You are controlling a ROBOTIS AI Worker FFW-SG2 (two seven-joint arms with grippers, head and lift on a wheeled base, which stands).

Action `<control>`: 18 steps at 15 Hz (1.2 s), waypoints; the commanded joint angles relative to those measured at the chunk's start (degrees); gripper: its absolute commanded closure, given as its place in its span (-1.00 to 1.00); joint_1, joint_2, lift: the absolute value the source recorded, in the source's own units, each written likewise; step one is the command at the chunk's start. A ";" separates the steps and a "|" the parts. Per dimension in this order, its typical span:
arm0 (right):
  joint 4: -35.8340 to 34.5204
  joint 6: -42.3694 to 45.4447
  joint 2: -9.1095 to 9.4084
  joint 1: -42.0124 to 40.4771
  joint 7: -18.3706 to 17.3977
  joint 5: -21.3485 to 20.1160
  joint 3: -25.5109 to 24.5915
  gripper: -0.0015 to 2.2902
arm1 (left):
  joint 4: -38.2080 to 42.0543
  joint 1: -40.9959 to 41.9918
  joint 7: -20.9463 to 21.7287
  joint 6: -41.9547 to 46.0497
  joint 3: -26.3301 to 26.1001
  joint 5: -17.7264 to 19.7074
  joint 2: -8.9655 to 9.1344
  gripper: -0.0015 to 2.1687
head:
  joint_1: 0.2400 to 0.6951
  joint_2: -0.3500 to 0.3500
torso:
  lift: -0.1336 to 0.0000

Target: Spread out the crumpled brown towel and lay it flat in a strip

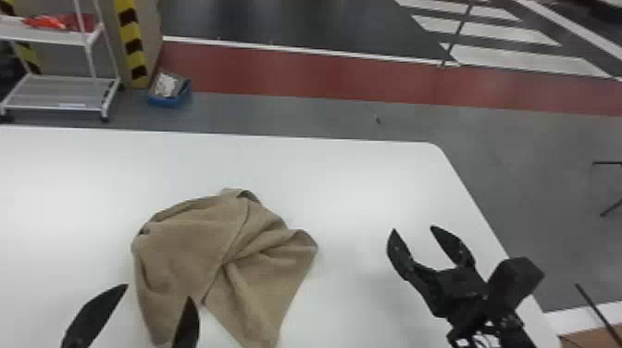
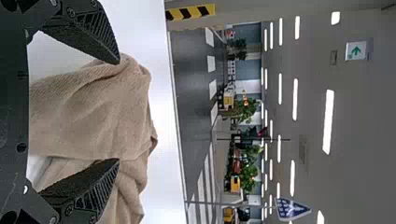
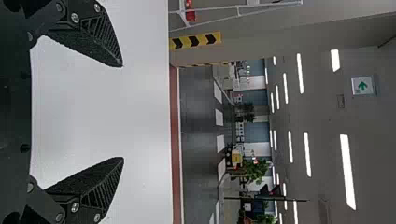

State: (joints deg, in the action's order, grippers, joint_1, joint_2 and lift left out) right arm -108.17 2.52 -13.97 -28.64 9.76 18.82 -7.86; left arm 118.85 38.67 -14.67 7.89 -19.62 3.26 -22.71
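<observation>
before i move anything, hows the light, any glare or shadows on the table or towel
Head view: soft bright patches on the white table, faint grey shading beside the right gripper, darker shading in the towel's folds; both wrist views: ceiling lights glare stark white against the grey ceiling.

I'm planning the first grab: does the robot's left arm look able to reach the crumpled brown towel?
Probably yes: the left gripper is open beside the crumpled brown towel, and nothing visible stands between them.
</observation>
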 commanded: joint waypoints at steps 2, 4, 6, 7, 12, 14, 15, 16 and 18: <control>-0.29 -0.37 0.00 0.17 0.00 0.07 -0.14 -0.84 | -2.74 0.17 0.08 2.34 -2.17 -0.36 -1.02 -0.80 | 1.00 -0.75 | -0.86; -0.46 -0.55 0.00 0.17 0.00 0.07 -0.14 -0.84 | -4.41 -0.62 -0.01 2.34 -2.44 -0.63 -1.02 -0.75 | 1.00 -0.78 | -0.86; -0.38 -0.55 0.00 0.17 0.00 0.07 -0.31 -0.84 | -6.88 -2.11 -0.01 0.76 -2.79 -0.63 -0.58 -0.75 | 1.00 -0.79 | -0.86; -0.38 -0.55 0.00 0.17 -0.09 0.07 -0.31 -0.84 | -7.75 -2.81 -0.01 -0.12 -3.32 -0.36 -0.49 -0.75 | 1.00 -0.78 | -0.86; -0.29 -0.20 -0.09 0.17 -0.09 0.16 -0.67 -0.84 | -9.07 -3.96 -0.01 -0.65 -3.14 1.04 -0.41 -0.75 | 1.00 -0.78 | -0.86; -0.29 -0.20 -0.18 0.17 -0.09 0.16 -0.67 -0.84 | -9.07 -3.96 -0.01 -3.11 -2.96 -0.10 -0.49 -0.75 | 1.00 -0.77 | -0.86; -0.29 -0.02 -0.18 0.17 -0.09 0.16 -0.75 -0.84 | -9.07 -3.96 -0.01 -4.69 -2.96 -0.63 -0.49 -0.75 | 1.00 -0.77 | -0.86; -0.29 -0.02 -0.26 0.08 -0.09 0.34 -0.75 -0.84 | -8.98 -4.04 -0.01 -6.10 -2.79 -0.63 -0.58 -0.75 | 1.00 -0.77 | -0.86; -0.29 -0.02 -0.35 0.08 -0.09 0.43 -0.93 -0.84 | -9.07 -4.48 0.25 -8.73 -2.79 -0.72 -0.58 -0.69 | 1.00 -0.76 | -0.86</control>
State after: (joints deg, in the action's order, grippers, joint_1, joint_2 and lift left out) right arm -108.45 2.49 -14.28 -28.54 9.70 19.20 -8.67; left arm 109.79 34.49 -14.51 0.98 -22.44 2.60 -23.27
